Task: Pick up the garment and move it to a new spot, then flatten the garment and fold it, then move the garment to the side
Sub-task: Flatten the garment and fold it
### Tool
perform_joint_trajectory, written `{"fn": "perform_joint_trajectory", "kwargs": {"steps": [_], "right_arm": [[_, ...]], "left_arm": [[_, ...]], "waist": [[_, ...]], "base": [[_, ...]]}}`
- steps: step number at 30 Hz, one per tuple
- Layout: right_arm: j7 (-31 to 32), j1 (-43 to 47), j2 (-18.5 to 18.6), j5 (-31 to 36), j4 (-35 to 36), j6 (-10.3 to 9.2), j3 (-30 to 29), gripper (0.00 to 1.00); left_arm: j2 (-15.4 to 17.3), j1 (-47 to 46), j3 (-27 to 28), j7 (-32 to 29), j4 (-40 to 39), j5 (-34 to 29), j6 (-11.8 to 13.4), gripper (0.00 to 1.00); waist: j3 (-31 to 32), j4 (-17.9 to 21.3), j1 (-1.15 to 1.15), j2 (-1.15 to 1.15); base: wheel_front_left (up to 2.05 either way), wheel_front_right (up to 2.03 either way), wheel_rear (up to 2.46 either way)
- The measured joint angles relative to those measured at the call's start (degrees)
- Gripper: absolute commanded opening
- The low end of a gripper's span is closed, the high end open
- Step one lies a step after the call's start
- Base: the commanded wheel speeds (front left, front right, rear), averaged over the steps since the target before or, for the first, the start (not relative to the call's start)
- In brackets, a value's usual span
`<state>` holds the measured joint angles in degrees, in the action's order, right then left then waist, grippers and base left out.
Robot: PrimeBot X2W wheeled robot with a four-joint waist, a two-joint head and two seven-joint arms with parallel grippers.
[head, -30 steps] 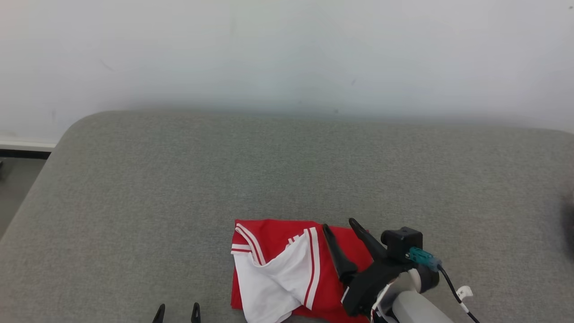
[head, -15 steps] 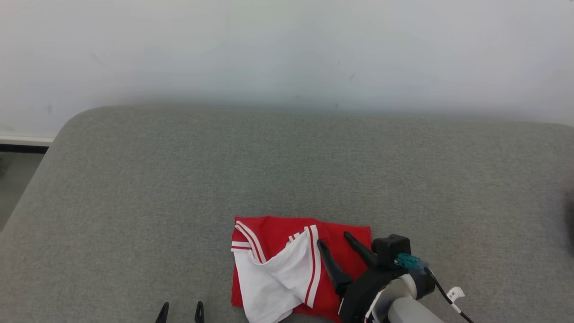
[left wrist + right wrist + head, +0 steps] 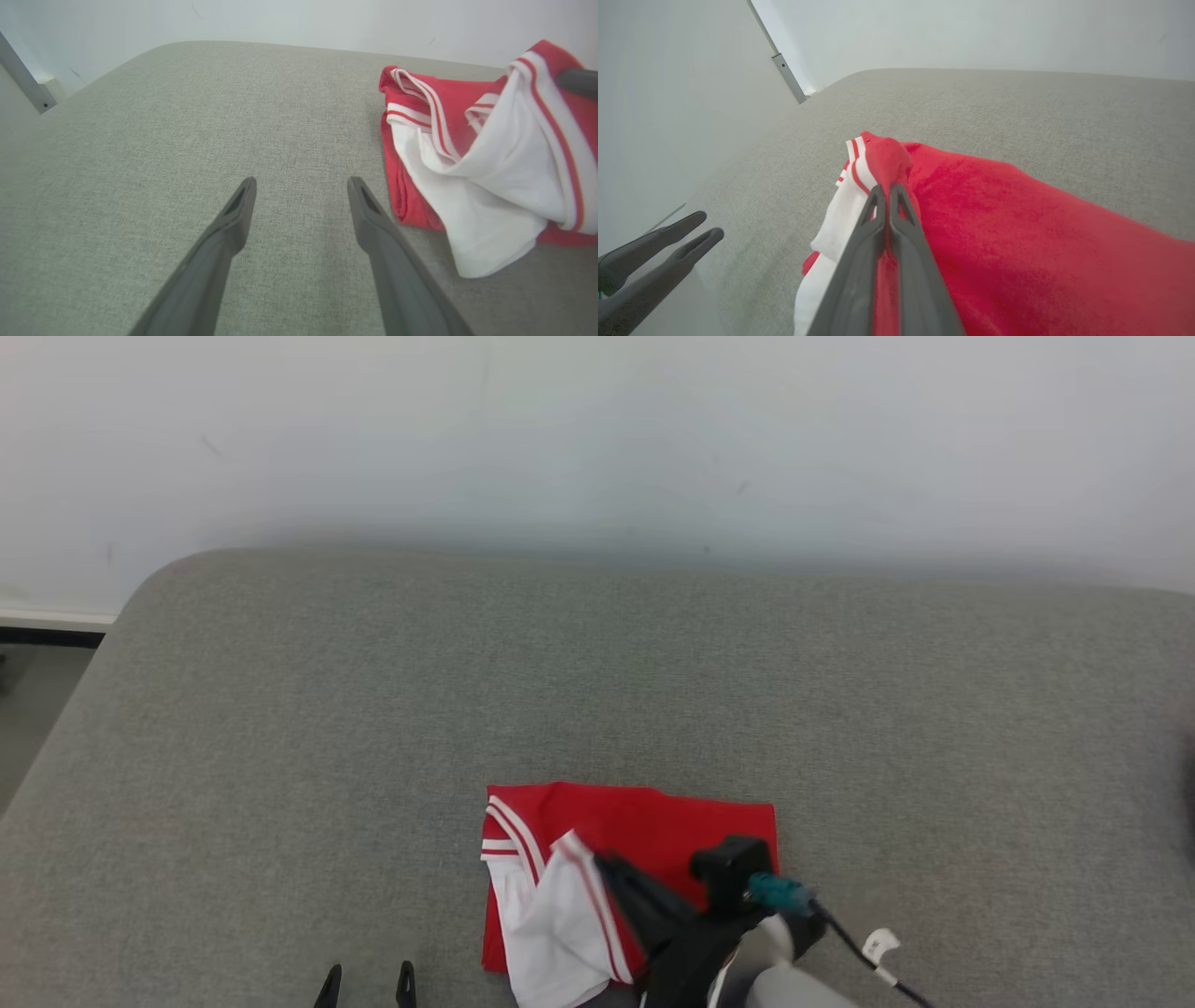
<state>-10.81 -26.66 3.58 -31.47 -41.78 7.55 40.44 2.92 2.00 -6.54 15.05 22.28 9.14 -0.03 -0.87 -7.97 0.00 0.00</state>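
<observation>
Here, right jaws clamped, garment (image 3: 994, 224) pinched

The garment (image 3: 653, 817) is soft matt cloth, red with white panels; its red face looks slightly fuzzy. The cushion (image 3: 373, 709) beneath is grey woven fabric, coarse-grained and matt. The left gripper (image 3: 301, 183) is dark, smooth, matt, plastic-looking. The far wall (image 3: 597, 429) is smooth, matt, lightly scuffed.

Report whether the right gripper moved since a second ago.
Yes. Over the red-and-white fabric garment, the right gripper moved left and nearer, closing on the striped flap.
</observation>
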Motion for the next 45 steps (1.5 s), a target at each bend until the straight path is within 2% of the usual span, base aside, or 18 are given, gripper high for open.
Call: {"fn": "perform_joint_trajectory", "kwargs": {"steps": [1, 2, 3, 4, 8, 11, 14, 17, 21, 22, 23, 28, 32, 45], "right_arm": [[0.56, 0.41, 0.01, -1.56, 1.44, 0.00, 1.81, 0.00], [1.14, 0.90, 0.24, -3.21, 3.02, 0.00, 3.59, 0.05], [1.78, 1.19, 0.62, -4.91, 4.68, 0.00, 5.60, 0.49], [2.31, 1.33, 1.31, -6.51, 6.44, 0.00, 7.34, 1.00], [2.68, 1.43, 5.02, -11.74, 12.25, 0.00, 12.27, 1.00], [1.05, 1.37, 7.54, -13.56, 14.28, 0.00, 12.99, 1.00], [-1.29, 1.28, 9.13, -13.45, 12.80, 0.00, 10.53, 1.00], [-3.13, 1.34, 9.56, -10.23, 9.17, -0.01, 5.60, 1.00], [-3.93, 2.20, 9.00, -3.42, 5.22, 0.00, -1.14, 1.00], [-3.93, 2.20, 9.00, -3.42, 5.22, 0.00, -1.14, 1.00], [-4.11, 3.02, 8.40, -0.18, 4.59, 0.00, -5.60, 1.00], [-4.17, 7.44, 6.02, 9.10, 6.48, 0.00, -17.59, 1.00], [-4.19, 11.37, 3.88, 14.78, 8.90, 0.00, -24.47, 1.00], [-4.19, 18.30, 0.16, 24.38, 14.03, 0.00, -34.27, 1.00]], "left_arm": [[0.01, 0.00, 0.03, 0.00, -0.03, 0.02, 0.00, 1.00], [0.01, -0.01, 0.04, 0.00, -0.05, 0.03, 0.00, 1.00], [0.01, -0.01, 0.07, 0.00, -0.12, 0.03, 0.01, 1.00], [0.00, -0.01, 0.01, 0.00, -0.14, 0.04, 0.02, 1.00], [0.01, -0.07, 0.36, 0.00, -0.26, 0.07, 0.03, 1.00], [0.00, -0.10, 0.85, 0.00, -0.40, 0.07, 0.11, 1.00], [0.00, -0.11, 1.42, 0.00, -0.46, 0.04, 0.30, 1.00], [0.01, -0.12, 2.07, 0.00, -0.54, -0.11, 0.32, 1.00], [0.00, -0.16, 2.80, 0.00, -0.74, -1.02, 0.36, 1.00], [0.00, -0.16, 2.80, 0.00, -0.74, -1.02, 0.36, 1.00], [0.01, -0.18, 3.23, 0.00, -0.75, -1.11, 0.37, 1.00], [0.00, -0.18, 3.98, 0.00, -0.91, -1.66, 0.54, 1.00], [0.02, -0.03, 4.95, 0.00, -0.93, -2.11, 0.54, 1.00], [0.01, 1.10, 7.71, 0.00, -1.05, -2.94, 0.16, 1.00]], "waist": [[0.09, 0.28, 0.00, 0.00], [0.18, 0.60, 0.00, 0.00], [0.27, 0.92, 0.00, 0.00], [0.35, 1.24, 0.00, 0.00], [0.64, 2.58, 0.00, 0.00], [0.81, 3.63, 0.00, 0.00], [0.97, 4.64, 0.00, 0.00], [1.16, 5.58, 0.00, 0.00], [1.37, 6.62, 0.00, 0.00], [1.37, 6.62, 0.00, 0.00], [1.46, 7.07, 0.00, 0.00], [1.64, 7.98, 0.00, 0.00], [1.88, 8.63, 0.00, 0.00], [3.40, 10.32, 0.00, 0.00]], "base": [[0.00, 0.00, 0.00], [0.00, 0.00, 0.00], [0.00, 0.00, 0.00], [0.00, 0.00, 0.00], [0.00, 0.00, 0.00], [0.00, 0.00, 0.00], [0.00, 0.00, 0.00], [0.00, 0.00, 0.00], [0.00, 0.00, 0.00], [0.00, 0.00, 0.00], [0.00, 0.00, 0.00], [0.00, 0.00, 0.00], [0.00, 0.00, 0.00], [0.00, 0.00, 0.00]]}}
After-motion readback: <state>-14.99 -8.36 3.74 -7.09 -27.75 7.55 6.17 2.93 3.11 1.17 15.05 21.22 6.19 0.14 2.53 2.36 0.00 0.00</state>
